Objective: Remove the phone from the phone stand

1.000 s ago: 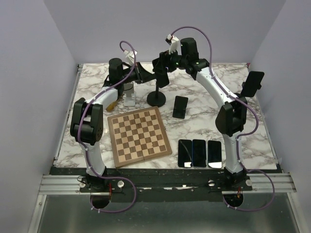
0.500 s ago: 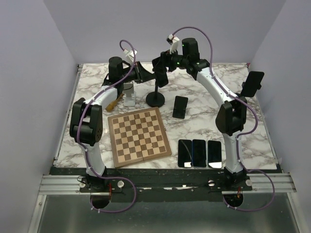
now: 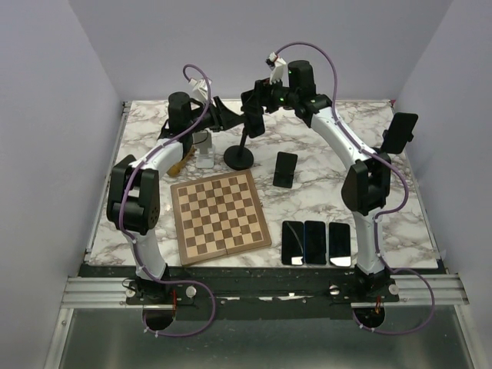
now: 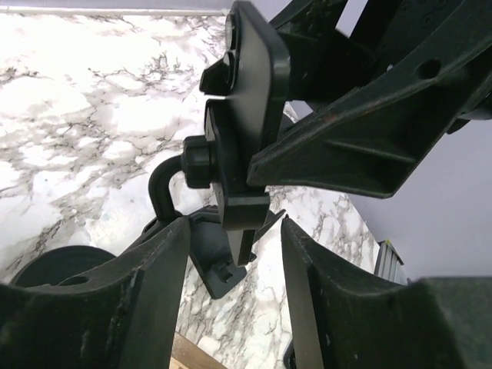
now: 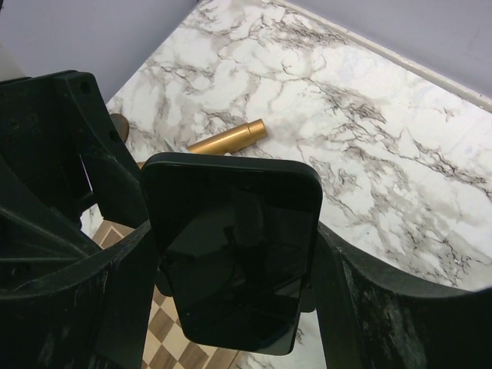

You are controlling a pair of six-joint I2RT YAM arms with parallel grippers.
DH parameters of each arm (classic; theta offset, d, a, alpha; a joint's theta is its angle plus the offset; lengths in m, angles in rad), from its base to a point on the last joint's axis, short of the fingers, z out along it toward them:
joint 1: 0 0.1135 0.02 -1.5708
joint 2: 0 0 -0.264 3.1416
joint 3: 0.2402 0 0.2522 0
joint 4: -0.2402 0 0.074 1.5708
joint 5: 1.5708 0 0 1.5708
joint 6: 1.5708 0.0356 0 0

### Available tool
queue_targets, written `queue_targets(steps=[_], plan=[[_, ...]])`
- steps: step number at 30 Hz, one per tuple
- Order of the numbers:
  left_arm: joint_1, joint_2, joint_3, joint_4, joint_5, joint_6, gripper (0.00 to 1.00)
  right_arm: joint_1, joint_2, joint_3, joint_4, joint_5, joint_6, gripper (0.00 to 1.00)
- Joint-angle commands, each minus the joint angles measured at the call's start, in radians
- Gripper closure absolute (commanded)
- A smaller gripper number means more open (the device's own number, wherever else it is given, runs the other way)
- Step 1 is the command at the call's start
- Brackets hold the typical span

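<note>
Chessboard (image 3: 221, 217): 1.
Phones: 6. One phone (image 5: 231, 250) up at the phone stand (image 3: 240, 157) beyond the chessboard, one propped phone (image 3: 285, 169) right of its far corner, one up at the table's far right, a row of three phones (image 3: 315, 243) right of its near corner.
Gold tube (image 5: 227, 137): 1.
Small white block (image 3: 205, 159): 1, beyond the chessboard's far-left corner.

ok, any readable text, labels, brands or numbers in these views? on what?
None can be read in any view.
The phone in the stand: screen dark, no text.
The table phones: screens dark, no text.
The chessboard: plain squares, no letters or numbers.
The gold tube: no marking shows.
The white item left of the stand: too small to tell.
</note>
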Motion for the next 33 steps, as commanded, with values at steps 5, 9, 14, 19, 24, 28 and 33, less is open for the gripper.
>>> queue_targets(steps=[5,9,14,19,24,28,33], plan=[[-0.037,0.018,0.076,-0.028,-0.013,0.037,0.35,0.016,0.000,0.053,-0.063,0.017,0.034,0.99],[-0.043,0.037,0.096,-0.053,-0.020,0.033,0.42,0.018,0.000,0.057,-0.062,0.020,0.038,0.99],[-0.046,0.048,0.103,-0.062,-0.021,0.032,0.61,0.021,-0.002,0.063,-0.061,0.032,0.038,0.99],[-0.049,0.059,0.135,-0.098,-0.035,0.035,0.64,0.035,0.001,0.074,-0.067,0.075,0.029,0.99],[-0.051,0.080,0.163,-0.138,-0.040,0.038,0.90,0.068,-0.010,0.077,-0.080,0.218,-0.005,0.99],[-0.033,0.083,0.141,-0.136,-0.036,0.018,1.00,0.069,-0.079,-0.026,-0.004,0.367,-0.019,0.99],[0.009,0.077,0.096,-0.093,0.018,0.011,1.00,0.052,-0.121,-0.065,0.026,0.396,-0.076,0.99]])
